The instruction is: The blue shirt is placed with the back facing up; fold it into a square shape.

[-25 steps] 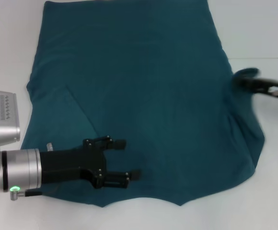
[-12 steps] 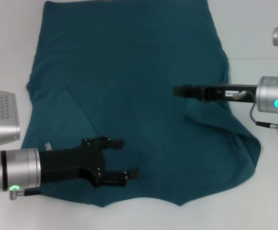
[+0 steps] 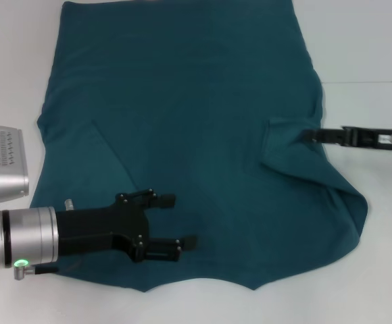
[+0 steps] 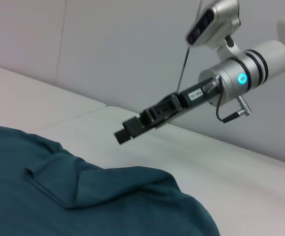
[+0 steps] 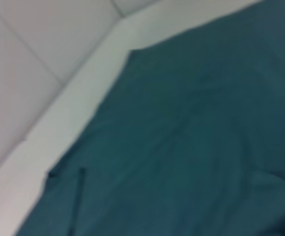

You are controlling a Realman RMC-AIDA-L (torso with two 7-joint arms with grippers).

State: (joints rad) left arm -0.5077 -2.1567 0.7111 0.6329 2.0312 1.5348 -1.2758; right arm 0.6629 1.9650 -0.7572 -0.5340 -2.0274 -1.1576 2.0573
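Teal soft shirt (image 3: 196, 121), sleeve folded inward

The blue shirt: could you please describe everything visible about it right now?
The blue shirt is plain dark teal soft fabric, spread flat on the white table, mildly wrinkled. Both sleeves are folded inward onto the body. The left gripper, fingers open, sits over its near shoulder; the right gripper is at its right edge beside the folded sleeve.
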